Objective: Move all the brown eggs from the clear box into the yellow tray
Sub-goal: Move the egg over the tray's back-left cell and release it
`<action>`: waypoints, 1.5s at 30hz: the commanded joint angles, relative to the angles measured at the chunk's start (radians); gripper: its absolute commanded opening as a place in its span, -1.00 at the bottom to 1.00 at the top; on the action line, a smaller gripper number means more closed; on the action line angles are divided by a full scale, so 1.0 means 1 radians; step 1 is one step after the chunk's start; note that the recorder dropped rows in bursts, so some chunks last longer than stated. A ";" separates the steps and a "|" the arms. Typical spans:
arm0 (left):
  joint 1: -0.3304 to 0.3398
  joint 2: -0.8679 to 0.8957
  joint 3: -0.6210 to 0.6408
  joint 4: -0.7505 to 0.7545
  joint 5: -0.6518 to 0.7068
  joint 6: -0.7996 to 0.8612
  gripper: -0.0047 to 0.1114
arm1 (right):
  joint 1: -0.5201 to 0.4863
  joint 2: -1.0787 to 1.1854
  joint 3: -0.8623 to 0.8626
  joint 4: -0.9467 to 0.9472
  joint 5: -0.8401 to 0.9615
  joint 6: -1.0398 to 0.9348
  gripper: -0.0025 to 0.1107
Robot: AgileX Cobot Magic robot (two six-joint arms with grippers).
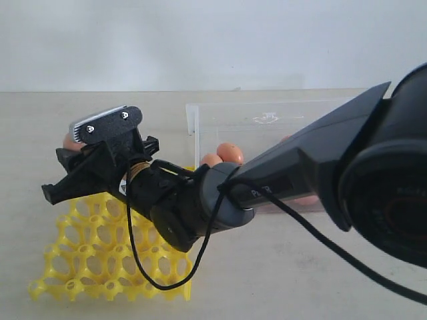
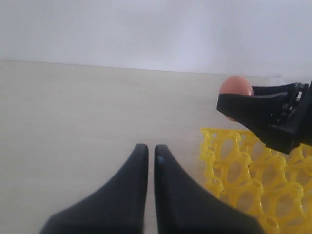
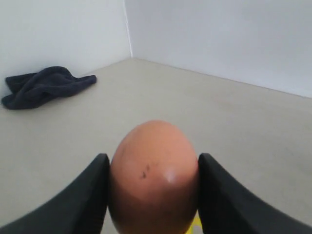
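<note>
Black fingers of the right tool (image 3: 153, 163) are clamped on one brown egg (image 3: 155, 180), one finger pressed to each flank, and the shell fills the whole gap. It's a clean grip, with a small dark speck showing on the shell. The egg hangs in the air above the yellow tray (image 1: 100, 263), over the edge farthest from the exterior camera, clear of the lattice. The right arm reaches across from the box side to get it there.

Over to the left tool (image 2: 148, 156): its two dark fingers are drawn almost together with only a thin slit between them and nothing in it. It sits well above the bare worktop (image 1: 280, 287), off to the side of the yellow tray and apart from it.

Beside the yellow tray, on the side the right arm comes from, stands the clear box (image 1: 267, 113). At least two more eggs (image 1: 230, 152) show inside, near the wall facing the tray. The arm hides the rest, so I can't give a count.

Well away from the yellow tray, a dark cloth (image 3: 44, 85) lies crumpled where the worktop meets the white wall.
</note>
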 commanded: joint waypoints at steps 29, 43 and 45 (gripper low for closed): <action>-0.006 -0.004 0.004 0.005 -0.005 0.000 -0.85 | -0.001 0.047 -0.007 -0.016 0.144 -0.080 -0.23; -0.006 -0.004 0.004 0.005 -0.005 0.000 -0.85 | -0.001 0.025 -0.007 -0.011 0.120 -0.116 0.00; -0.006 -0.004 0.004 0.005 -0.005 0.000 -0.85 | -0.001 -0.013 -0.007 0.007 0.118 -0.170 0.00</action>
